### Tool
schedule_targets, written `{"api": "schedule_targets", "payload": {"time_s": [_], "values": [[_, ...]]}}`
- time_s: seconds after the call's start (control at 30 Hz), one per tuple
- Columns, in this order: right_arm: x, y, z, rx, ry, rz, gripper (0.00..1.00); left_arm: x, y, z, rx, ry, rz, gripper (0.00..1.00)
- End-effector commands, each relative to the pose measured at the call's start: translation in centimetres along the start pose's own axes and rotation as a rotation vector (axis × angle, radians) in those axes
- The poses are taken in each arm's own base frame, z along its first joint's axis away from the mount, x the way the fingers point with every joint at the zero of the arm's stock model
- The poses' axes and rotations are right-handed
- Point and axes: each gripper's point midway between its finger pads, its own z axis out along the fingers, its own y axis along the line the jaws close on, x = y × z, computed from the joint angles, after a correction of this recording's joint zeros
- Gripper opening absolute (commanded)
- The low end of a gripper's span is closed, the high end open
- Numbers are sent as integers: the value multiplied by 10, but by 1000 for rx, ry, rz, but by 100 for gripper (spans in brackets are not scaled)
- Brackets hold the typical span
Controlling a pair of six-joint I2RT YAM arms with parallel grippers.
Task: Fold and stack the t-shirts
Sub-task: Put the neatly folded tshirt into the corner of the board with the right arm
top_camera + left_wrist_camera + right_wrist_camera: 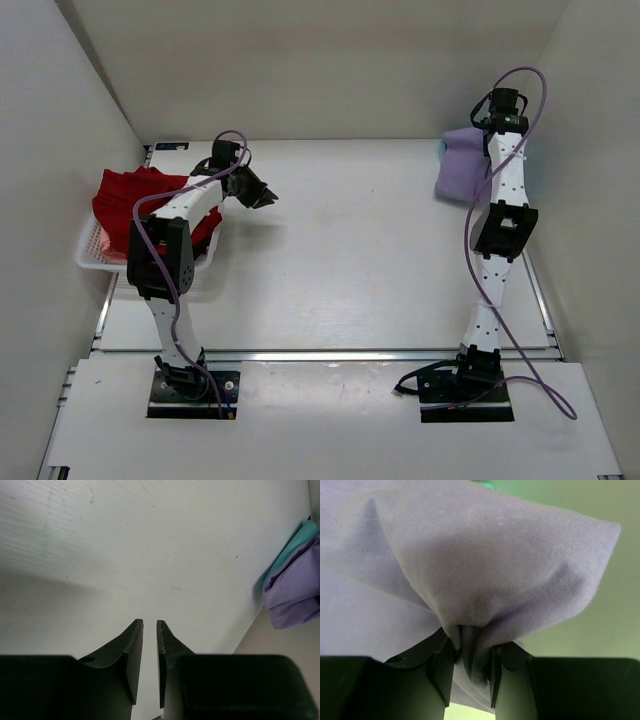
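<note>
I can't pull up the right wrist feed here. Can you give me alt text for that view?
The right fingers are shut on a bunched fold of the lavender t-shirt, which fills most of the frame above them. A sliver of teal cloth shows at the top edge, and the background to the right is a blurred, greenish surface.
</note>
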Motion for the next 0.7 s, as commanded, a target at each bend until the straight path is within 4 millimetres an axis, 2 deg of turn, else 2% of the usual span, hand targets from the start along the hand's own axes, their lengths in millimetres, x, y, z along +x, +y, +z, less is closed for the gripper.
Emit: {"api": "schedule_targets", "payload": {"time_s": [0.0,0.13,0.2,0.23,0.27,0.33,0.43,0.5,0.53,0.57,0.6,0.63,0.67], "values": [[-38,-19,1,72,-141,6,0,-9,-16,-7,43,-23,27,29],[-50,-22,14,93,-205,1,0,-6,-19,-7,46,-15,29,29],[-59,-28,14,118,-237,17,0,-5,-18,-6,41,-16,31,29],[-66,-33,11,140,-263,28,7,-4,-17,-6,36,-14,31,29],[-73,-37,5,153,-288,32,24,-3,-17,-5,36,-13,39,28],[-86,-46,-8,180,-330,62,27,-1,-20,-6,42,-11,42,29],[-109,-62,-45,207,-393,93,37,-1,-25,-8,47,-21,54,29],[-121,-69,-77,170,-434,116,51,-1,-29,-11,57,-21,60,29],[-130,-77,-93,163,-472,142,67,-1,-32,-13,61,-25,59,29],[-132,-78,-96,141,-483,143,76,1,-34,-13,69,-18,59,28],[-137,-80,-103,126,-506,146,94,0,-41,-15,79,-27,66,29],[-136,-83,-99,118,-507,143,99,-1,-40,-18,77,-27,59,29],[-134,-78,-94,75,-508,145,99,1,-45,-18,84,-30,79,29]]}}
